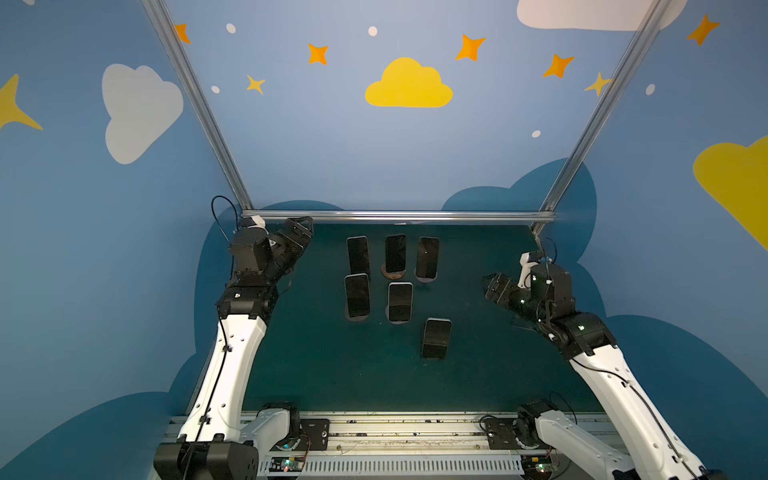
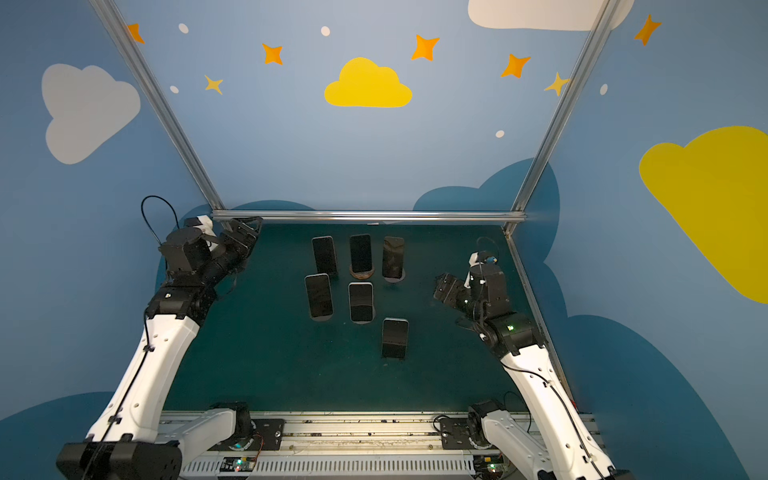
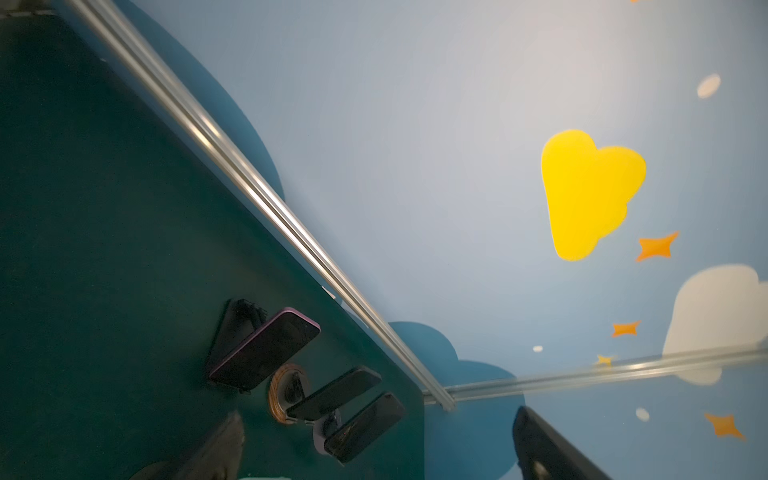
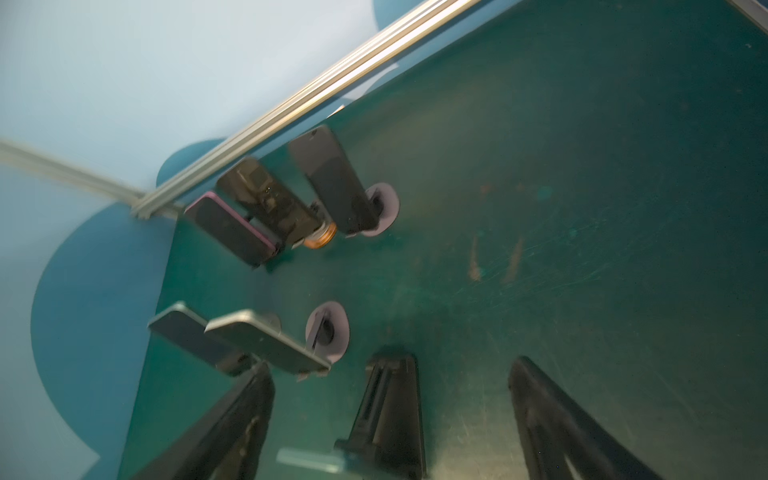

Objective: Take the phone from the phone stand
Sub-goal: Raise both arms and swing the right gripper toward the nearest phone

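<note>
1. Nearest, right of centre on the dark green tabletop [image 1: 324, 374]: black-screened slab phone [image 1: 436, 338] leaning on a black wedge-shaped plastic stand [image 4: 386, 415], untouched; judged the target, being closest to the right gripper [image 1: 491, 287]
2. Off to the right: right gripper, jaws parted, empty, well apart from every phone; if swung in low, could topple phone and stand together; if closed around both, would lift the stand too
3. Middle row: silver-edged phone on the left [image 1: 357, 296] and silver-edged phone at centre [image 1: 400, 302], easily clipped by a splayed finger
4. Far row: purple-edged phone [image 1: 358, 254], dark phone on a round wooden base [image 1: 395, 252], dark phone at far right [image 1: 427, 257]; at risk only from overshoot
5. Far left corner: left gripper [image 1: 301, 230], jaws spread wide, holding nothing
</note>
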Available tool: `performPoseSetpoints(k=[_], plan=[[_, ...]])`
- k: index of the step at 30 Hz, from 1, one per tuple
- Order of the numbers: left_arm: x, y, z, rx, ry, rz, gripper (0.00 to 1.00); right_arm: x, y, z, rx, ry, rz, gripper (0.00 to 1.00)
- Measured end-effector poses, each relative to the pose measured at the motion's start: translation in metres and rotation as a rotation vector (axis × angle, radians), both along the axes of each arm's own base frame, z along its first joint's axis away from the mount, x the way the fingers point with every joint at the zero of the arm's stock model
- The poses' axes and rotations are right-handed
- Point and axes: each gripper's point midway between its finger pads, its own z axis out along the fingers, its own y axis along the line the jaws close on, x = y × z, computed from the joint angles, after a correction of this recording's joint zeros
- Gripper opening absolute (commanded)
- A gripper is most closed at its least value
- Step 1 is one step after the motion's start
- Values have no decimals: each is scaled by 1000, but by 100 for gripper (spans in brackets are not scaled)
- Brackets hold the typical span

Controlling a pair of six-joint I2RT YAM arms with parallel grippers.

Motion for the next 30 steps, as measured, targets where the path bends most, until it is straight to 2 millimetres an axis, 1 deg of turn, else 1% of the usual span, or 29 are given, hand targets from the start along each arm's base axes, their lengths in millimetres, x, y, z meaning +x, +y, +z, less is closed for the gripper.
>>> performPoseSetpoints(k=[2, 4, 8, 11, 13, 15, 19, 25, 27, 30], plan=[[-7, -9, -2, 30, -15, -36, 100, -8, 7, 5, -24, -2, 22, 89], [-15, -18, -10, 42, -16, -75, 100, -12, 15, 9, -50, -16, 41, 90], [-32, -40, -21, 67, -32, -161, 100, -20, 31, 8, -119, -41, 59, 90], [-45, -52, -17, 115, -71, -204, 100, -22, 40, 10, -154, -83, 60, 90], [-53, -53, -14, 143, -102, -203, 100, -23, 45, 15, -164, -116, 57, 90], [-58, -49, -15, 158, -112, -184, 100, -22, 53, 20, -174, -152, 53, 90], [-53, -47, -24, 165, -87, -170, 100, -21, 71, 19, -205, -186, 64, 90], [-44, -49, -39, 164, -40, -175, 100, -30, 87, 16, -224, -208, 90, 92], [-42, -49, -42, 165, -30, -176, 100, -33, 91, 11, -227, -206, 102, 92], [-40, -50, -47, 163, -15, -180, 100, -38, 94, -3, -237, -182, 118, 92]])
